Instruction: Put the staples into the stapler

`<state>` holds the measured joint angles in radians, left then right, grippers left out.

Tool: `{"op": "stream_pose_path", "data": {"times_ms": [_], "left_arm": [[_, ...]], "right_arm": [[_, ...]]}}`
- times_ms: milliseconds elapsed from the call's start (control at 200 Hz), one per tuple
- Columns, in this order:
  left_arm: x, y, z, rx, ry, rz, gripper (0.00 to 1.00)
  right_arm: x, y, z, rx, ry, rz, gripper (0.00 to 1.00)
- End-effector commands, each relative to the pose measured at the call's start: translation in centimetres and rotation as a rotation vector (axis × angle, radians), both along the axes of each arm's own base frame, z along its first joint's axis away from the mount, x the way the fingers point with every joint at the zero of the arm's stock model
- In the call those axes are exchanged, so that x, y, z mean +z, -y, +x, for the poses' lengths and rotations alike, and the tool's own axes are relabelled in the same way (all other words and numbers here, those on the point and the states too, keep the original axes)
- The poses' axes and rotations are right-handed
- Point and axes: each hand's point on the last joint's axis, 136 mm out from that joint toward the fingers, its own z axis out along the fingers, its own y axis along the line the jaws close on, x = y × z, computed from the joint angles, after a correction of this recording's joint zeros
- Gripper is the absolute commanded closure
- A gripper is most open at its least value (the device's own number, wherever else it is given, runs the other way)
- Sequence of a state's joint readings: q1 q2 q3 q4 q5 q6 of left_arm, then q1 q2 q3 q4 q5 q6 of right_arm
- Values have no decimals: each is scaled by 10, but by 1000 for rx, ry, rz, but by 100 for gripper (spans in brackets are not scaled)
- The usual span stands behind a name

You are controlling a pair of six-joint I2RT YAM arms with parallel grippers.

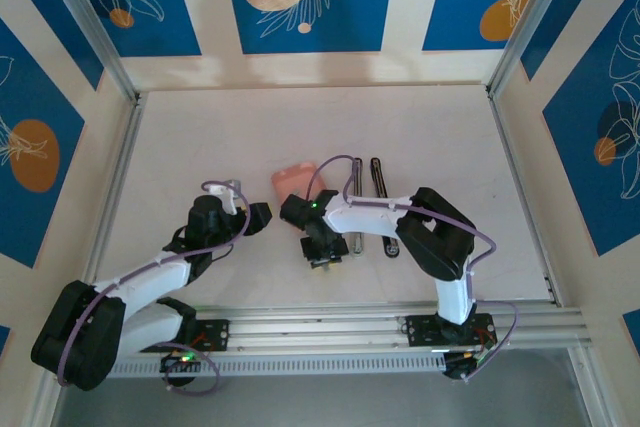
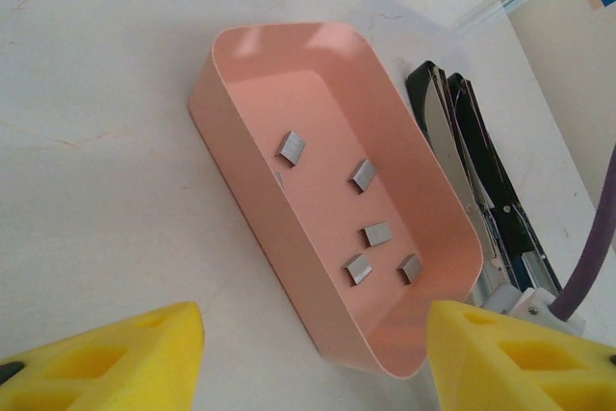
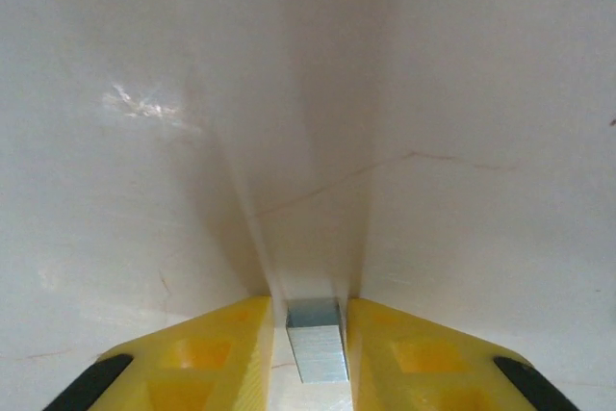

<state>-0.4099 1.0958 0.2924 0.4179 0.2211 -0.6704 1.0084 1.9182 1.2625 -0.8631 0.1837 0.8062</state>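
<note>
Near the table's (image 1: 200, 147) centre, at 5 o'clock from the pink tray (image 1: 292, 178), the right gripper (image 3: 310, 307) points down at the surface. Its yellow fingers (image 3: 217, 348) are still closing around one staple strip (image 3: 319, 346), with a gap left between it and the left-hand finger. At 8 o'clock from the tray, the left gripper (image 2: 315, 334) stands wide open and empty. Five staples (image 2: 377, 233) lie scattered on the tray floor. Just beside the tray, at 3 o'clock, lies the stapler (image 1: 378, 179), opened, its two long arms side by side.
</note>
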Motion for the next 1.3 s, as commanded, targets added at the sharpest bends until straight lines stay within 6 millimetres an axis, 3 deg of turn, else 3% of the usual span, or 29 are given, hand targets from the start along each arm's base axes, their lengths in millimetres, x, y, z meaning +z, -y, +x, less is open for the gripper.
{"op": "stream_pose_path", "data": {"times_ms": [0,295,445,920,1295], "left_arm": [[-6,-1,-5,-15,-8,15,38],[-6,-2,-5,-15,-8,16,38],[-4,-2,-6,-13,-3,20,38],[3,-4,-7,-17,16,33,38],[7,0,-6,-32,25,34,38]], "right_arm": [[-7,6,-6,1,-23,-47,73],[-22,10,-11,-9,-44,-72,78],[-20,11,-9,-10,-16,-74,80],[23,7,13,-31,187,38,83],[54,16,30,-64,275,100,83]]}}
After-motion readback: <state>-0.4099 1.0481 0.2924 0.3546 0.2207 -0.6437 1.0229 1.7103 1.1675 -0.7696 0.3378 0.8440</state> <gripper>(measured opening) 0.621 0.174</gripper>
